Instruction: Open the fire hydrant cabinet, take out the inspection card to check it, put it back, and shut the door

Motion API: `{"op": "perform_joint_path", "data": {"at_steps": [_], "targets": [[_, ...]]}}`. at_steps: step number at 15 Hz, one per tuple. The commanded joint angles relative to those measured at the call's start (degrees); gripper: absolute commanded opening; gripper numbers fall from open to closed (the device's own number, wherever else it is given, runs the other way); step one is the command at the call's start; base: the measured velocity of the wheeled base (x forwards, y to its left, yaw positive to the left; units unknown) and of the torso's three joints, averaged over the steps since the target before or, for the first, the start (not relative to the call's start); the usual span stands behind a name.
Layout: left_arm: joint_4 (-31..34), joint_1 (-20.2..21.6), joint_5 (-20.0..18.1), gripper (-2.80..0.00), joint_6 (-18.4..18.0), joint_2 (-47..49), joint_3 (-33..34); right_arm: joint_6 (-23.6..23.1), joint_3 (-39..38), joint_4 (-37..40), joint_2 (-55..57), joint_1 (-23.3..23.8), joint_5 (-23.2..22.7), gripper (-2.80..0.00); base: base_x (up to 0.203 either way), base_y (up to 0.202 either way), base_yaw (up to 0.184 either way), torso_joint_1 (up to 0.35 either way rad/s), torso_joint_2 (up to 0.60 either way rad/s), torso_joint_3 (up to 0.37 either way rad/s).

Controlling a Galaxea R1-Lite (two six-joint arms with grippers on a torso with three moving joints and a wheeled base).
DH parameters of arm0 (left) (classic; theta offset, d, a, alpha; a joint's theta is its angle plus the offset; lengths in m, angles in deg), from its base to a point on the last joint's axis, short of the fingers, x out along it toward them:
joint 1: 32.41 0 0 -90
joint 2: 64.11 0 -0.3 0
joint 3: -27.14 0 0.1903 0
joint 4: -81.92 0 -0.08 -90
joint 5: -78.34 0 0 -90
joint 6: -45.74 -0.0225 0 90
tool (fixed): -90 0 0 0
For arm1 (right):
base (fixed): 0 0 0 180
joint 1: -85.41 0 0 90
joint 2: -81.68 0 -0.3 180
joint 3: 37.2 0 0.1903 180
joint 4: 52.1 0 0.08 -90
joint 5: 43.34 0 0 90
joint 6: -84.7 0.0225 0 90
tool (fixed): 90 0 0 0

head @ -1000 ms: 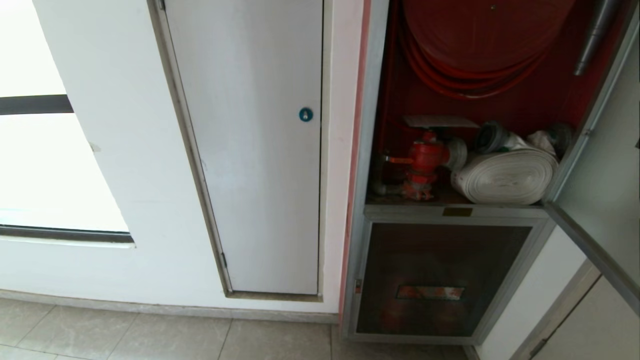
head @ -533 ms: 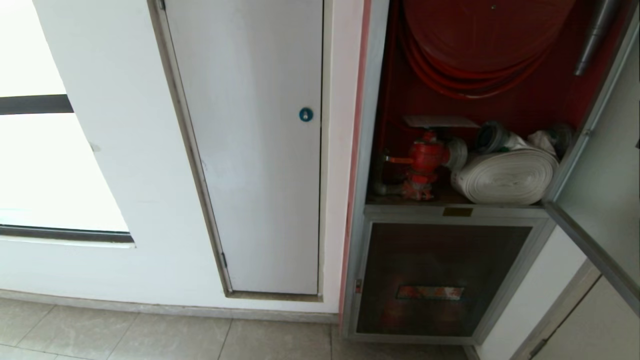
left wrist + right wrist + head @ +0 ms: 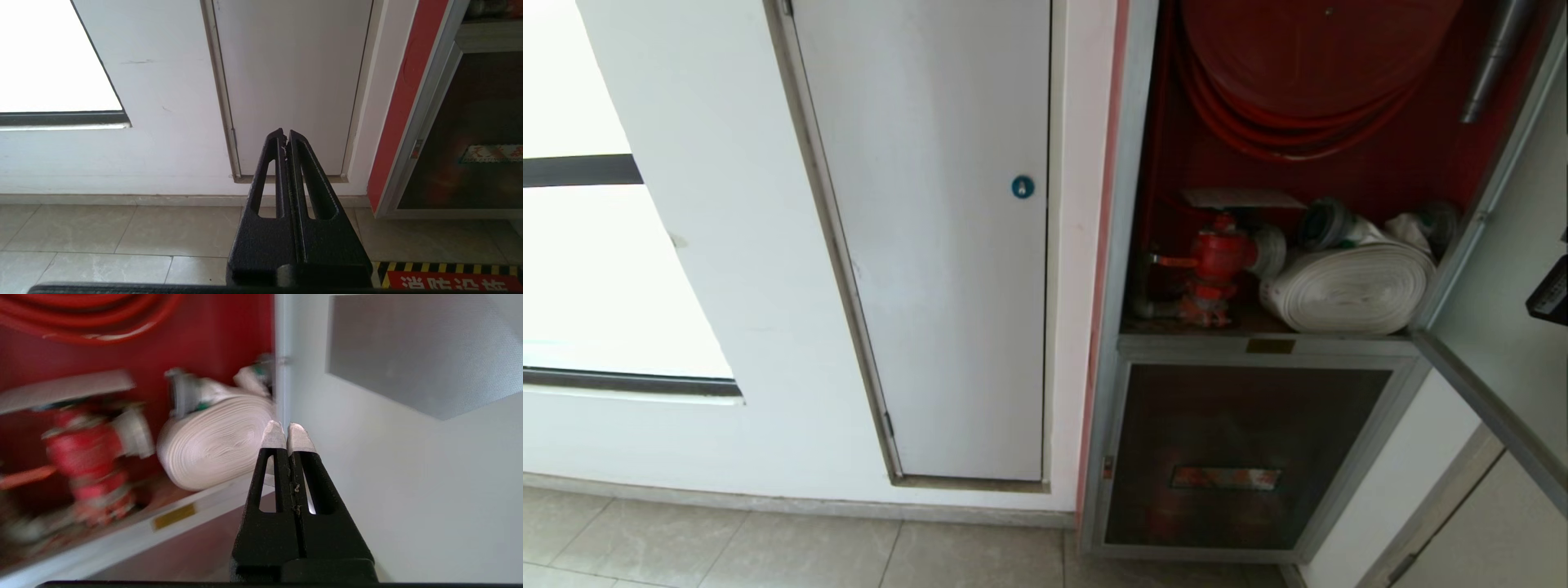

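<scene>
The fire hydrant cabinet [image 3: 1131, 163] stands open, showing a dark red interior with a red hose reel [image 3: 1307, 57], a red valve [image 3: 1217, 261] and a white rolled hose [image 3: 1352, 287]. A thin pale sheet, the inspection card [image 3: 1241, 198], lies flat above the valve and shows blurred in the right wrist view [image 3: 65, 390]. The door [image 3: 1503, 310] is swung out to the right. My right gripper [image 3: 284, 430] is shut and empty. It hovers by the door's inner face [image 3: 388, 477], just right of the hose roll [image 3: 212, 445]. My left gripper [image 3: 284, 135] is shut and parked low.
A plain white panel [image 3: 931, 245] with a round blue lock [image 3: 1022, 187] lies left of the cabinet. Below the open recess is a smaller dark glass panel [image 3: 1225, 457]. A black part of my right arm [image 3: 1553, 292] shows at the right edge. Tiled floor [image 3: 768, 547] runs along the wall.
A black part of my right arm has come into the head view at the right edge, in front of the open door. Cabinet, card and door have not moved.
</scene>
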Motion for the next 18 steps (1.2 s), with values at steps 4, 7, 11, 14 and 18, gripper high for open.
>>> {"op": "perform_joint_path", "data": {"at_steps": [4, 7, 11, 14, 18], "targets": [[0.0, 0.0, 0.0, -2.8, 0.0, 0.1, 0.6, -5.4, -7.6, -0.2, -17.2, -2.8, -0.2, -2.8, 0.0, 0.0, 0.0, 0.0, 0.0, 0.0], [0.0, 0.0, 0.0, -2.8, 0.0, 0.1, 0.6, -7.1, -11.1, 3.7, -27.3, -3.5, -0.5, -2.8, 0.0, 0.0, 0.0, 0.0, 0.0, 0.0], [0.0, 0.0, 0.0, -2.8, 0.0, 0.1, 0.6, -7.1, -14.2, 22.0, -48.4, -6.9, -4.9, -2.8, 0.0, 0.0, 0.0, 0.0, 0.0, 0.0], [0.0, 0.1, 0.0, -2.8, 0.0, 0.1, 0.6, -5.5, -15.4, 40.9, -61.3, -8.5, -9.3, -2.8, 0.0, 0.0, 0.0, 0.0, 0.0, 0.0], [0.0, 0.0, 0.0, -2.8, 0.0, 0.1, 0.6, 0.8, -23.0, 48.1, -68.2, -8.3, -20.6, -2.8, 0.0, 0.0, 0.0, 0.0, 0.0, 0.0]]}}
